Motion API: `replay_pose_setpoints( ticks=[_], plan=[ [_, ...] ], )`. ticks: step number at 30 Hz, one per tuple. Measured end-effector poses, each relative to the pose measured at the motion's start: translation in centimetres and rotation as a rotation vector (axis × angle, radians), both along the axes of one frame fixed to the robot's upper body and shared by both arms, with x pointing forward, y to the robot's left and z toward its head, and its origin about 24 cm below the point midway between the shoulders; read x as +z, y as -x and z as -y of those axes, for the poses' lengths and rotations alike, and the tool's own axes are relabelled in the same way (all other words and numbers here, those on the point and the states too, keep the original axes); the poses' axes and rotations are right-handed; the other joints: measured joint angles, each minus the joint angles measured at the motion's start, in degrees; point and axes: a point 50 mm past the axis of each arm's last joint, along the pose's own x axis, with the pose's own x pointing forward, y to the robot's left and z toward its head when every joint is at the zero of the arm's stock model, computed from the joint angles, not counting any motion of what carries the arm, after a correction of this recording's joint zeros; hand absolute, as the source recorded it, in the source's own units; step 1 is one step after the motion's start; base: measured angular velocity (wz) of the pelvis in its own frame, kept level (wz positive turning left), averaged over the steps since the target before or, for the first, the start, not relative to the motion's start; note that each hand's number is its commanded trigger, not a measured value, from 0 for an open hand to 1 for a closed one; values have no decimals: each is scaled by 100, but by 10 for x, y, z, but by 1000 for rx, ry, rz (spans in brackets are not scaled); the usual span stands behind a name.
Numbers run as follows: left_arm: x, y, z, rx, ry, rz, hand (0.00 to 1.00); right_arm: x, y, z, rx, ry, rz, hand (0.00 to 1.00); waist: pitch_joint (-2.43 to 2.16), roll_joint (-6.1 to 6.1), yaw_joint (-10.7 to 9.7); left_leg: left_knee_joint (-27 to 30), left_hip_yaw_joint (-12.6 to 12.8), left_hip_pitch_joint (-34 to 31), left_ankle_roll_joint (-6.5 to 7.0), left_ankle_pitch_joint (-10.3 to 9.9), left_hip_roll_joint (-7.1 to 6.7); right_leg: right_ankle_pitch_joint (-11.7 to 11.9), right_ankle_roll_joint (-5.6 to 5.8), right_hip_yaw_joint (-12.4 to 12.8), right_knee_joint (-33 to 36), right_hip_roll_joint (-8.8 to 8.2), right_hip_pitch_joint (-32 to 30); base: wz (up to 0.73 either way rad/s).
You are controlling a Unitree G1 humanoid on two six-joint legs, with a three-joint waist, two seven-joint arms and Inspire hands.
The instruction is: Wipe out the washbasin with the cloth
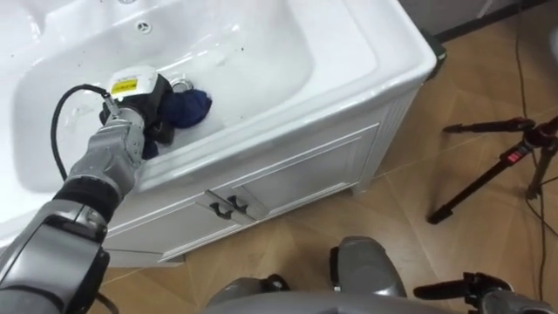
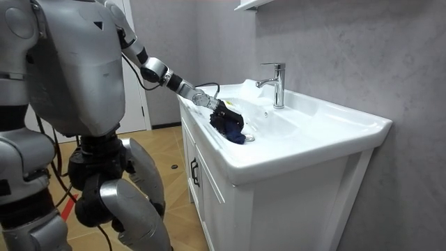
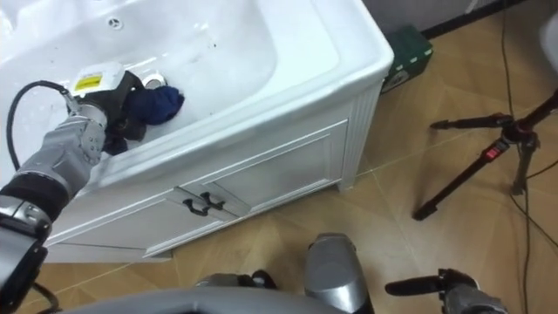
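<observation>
Wooden flooring and a grey wall are framing a white basin [image 1: 261, 52]. Inside its bowl a blue cloth [image 1: 187, 106] is lying bunched on the bottom, and it is touching the metal drain ring [image 1: 180, 85], which is sitting at about 12 o'clock of it. From about 9 o'clock of the cloth the left hand [image 1: 144, 103] is pressing down on it. Its dark fingers seem to be curling into the fabric, so the hand is gripping the cloth and not resting flat on it. Judging from this, the wiping is under way. The cloth is working at the lowest part of the bowl, close to the front wall, and some drops and a wet shine are showing on the slope toward 1 o'clock. How much is already wiped I cannot read from the surface. The back slope, the far side, the rim and the flat deck around the faucet [image 2: 277, 84] are probably waiting. At 6 o'clock of the basin the white cabinet [image 1: 288, 174] is standing with its doors closed, and a black tripod [image 1: 497, 166] is standing on the floor at 3 o'clock. At about 5 o'clock a dark shape, probably the right hand [image 1: 449, 288], is hanging idle, and it is open.
</observation>
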Motion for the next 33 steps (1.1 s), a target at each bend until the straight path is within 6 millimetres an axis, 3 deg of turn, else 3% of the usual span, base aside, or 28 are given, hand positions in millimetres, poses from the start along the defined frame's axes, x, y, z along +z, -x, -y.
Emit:
replay_pose_setpoints(
  ticks=[11, 19, 26, 33],
  plan=[
    [-15, 24, -19, 35, -123, -63, 100, -2, 15, -1, -66, 9, -29, 0, -43, -3, 28, -356, 17, 444, -75, 50, 1, 62, 3, 6, -371, 107, 419, -3],
    [-28, 58, -49, 101, -293, -142, 100, -2, 26, 3, -51, 19, -75, 0, -135, 67, 35, -499, 68, 647, -122, 77, 14, 64, -17, 18, -531, 151, 609, -4],
    [-30, 63, -49, 96, -405, -164, 100, -2, 27, 4, -76, 23, -93, 0, -148, 86, 161, -505, 66, 717, -139, 87, 58, 95, -60, 61, -615, 215, 664, -7],
    [-44, 83, -46, 105, -466, -239, 100, -1, 35, 7, -85, 54, -126, 0, -165, 116, 175, -764, 78, 1195, -217, 133, 84, 96, -93, 35, -933, 309, 1135, -3]
  ],
)
